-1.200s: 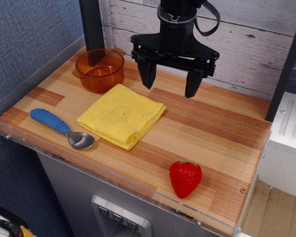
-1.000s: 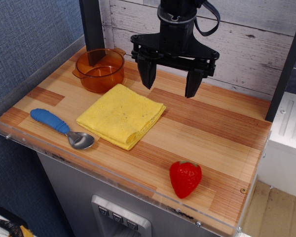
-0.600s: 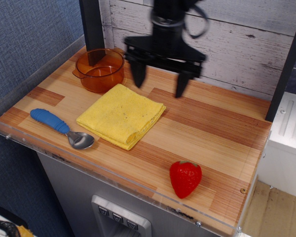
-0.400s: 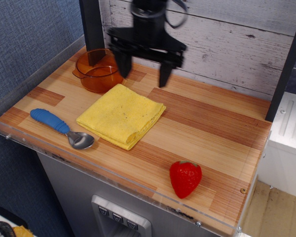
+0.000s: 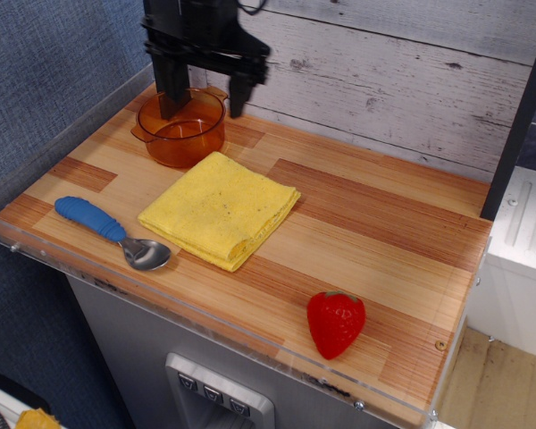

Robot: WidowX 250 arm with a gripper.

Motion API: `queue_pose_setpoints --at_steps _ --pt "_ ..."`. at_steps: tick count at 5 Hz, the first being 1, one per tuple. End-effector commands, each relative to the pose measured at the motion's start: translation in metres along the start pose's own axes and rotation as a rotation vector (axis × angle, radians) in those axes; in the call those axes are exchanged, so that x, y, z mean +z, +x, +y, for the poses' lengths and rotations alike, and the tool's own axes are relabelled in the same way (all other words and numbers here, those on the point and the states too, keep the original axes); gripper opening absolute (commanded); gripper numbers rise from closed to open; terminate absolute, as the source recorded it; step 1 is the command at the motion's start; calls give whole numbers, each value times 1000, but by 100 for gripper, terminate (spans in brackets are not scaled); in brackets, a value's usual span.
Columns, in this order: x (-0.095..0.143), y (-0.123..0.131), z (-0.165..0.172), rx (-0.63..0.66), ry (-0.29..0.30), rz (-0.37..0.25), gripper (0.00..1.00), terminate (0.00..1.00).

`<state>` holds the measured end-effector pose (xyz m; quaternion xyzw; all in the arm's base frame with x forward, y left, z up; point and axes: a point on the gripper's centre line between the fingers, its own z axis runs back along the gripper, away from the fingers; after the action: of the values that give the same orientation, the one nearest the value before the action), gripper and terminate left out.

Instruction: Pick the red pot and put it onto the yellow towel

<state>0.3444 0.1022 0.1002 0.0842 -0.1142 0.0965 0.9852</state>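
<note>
Hovering pincer [image 5: 205,100] spread wide above red pot [image 5: 180,127], yellow towel [image 5: 220,208] nearby

bare table [image 5: 375,223] right of yellow towel [image 5: 220,208], red pot [image 5: 180,126] near back wall [image 5: 384,63]

One red pot [image 5: 180,126], one yellow towel [image 5: 219,208] — one spoon [image 5: 112,232], one strawberry [image 5: 335,323].
</note>
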Motion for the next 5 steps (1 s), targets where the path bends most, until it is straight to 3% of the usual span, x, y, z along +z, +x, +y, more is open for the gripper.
queue_pose_setpoints --at_steps 1,3,4,5 --pt "-19 24 22 -22 -78 -45 100 0" --pt "-47 29 9 -70 -163 -45 100 0" --pt "-62 30 5 -93 -124 2 100 0" --pt "-64 31 11 -91 -102 5 100 0"
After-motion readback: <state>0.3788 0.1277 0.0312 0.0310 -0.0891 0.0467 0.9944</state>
